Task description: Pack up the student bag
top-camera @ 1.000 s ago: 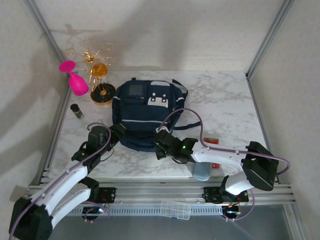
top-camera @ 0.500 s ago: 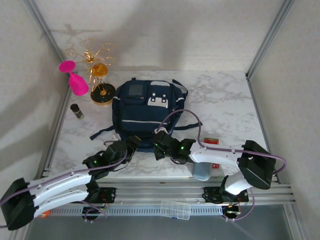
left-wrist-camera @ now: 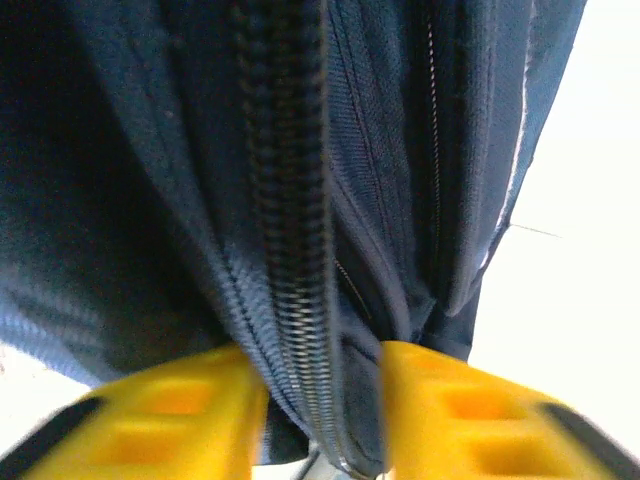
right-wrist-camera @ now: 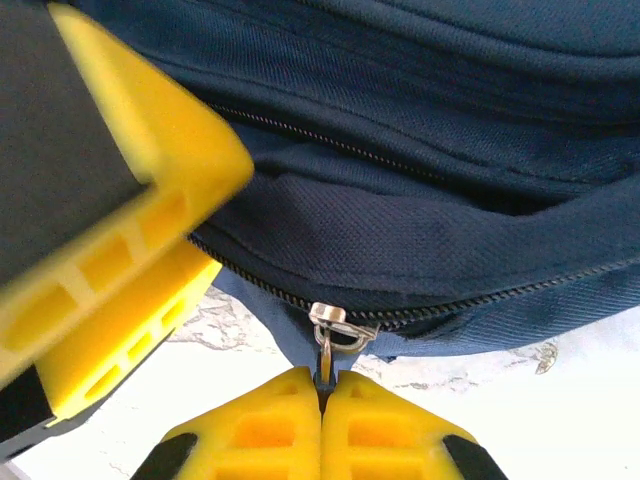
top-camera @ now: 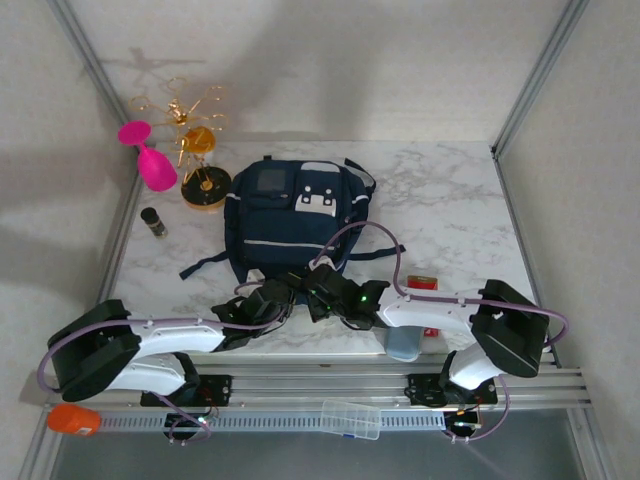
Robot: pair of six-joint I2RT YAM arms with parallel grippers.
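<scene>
Bag [top-camera: 290, 215] lies flat at the centre of the tabletop [top-camera: 450, 210], its near edge toward the 2 arms. Left jaws are closing on the fabric fold bearing the zip [left-wrist-camera: 295, 250]. Right jaws, pressed together, grip the zip pull [right-wrist-camera: 328, 328].

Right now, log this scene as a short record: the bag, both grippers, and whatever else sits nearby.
bag: student bag lies flat at centre, zipped edge nearest the robot
left arm: left gripper is closing on a fold of the bag along its zipper
right arm: right gripper shut on the zipper pull
far left: pink goblet, gold wire ornament, small dark bottle
</scene>
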